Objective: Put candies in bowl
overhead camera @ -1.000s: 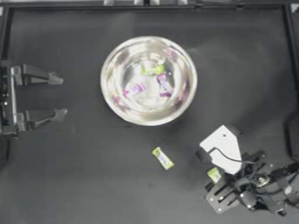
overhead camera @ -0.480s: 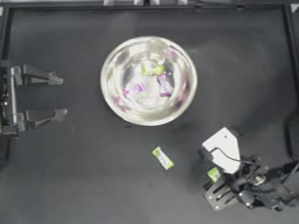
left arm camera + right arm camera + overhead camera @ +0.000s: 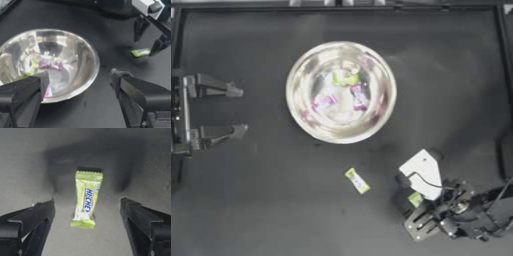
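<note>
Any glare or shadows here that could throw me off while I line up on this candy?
Right wrist view: the yellow-green candy lies sharply lit between the open right gripper, with two dark jaw shadows on the table beyond it. Top view: the bowl shines with bright reflections, washing out the candies inside. Left wrist view: the bowl's inside mirrors its surroundings.

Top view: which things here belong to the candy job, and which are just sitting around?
Job:
- silver bowl with three candies inside
- yellow-green candy loose on the table
- yellow-green Hi-Chew candy between the open right gripper

Just there:
- left gripper, parked open at the table's left
</note>
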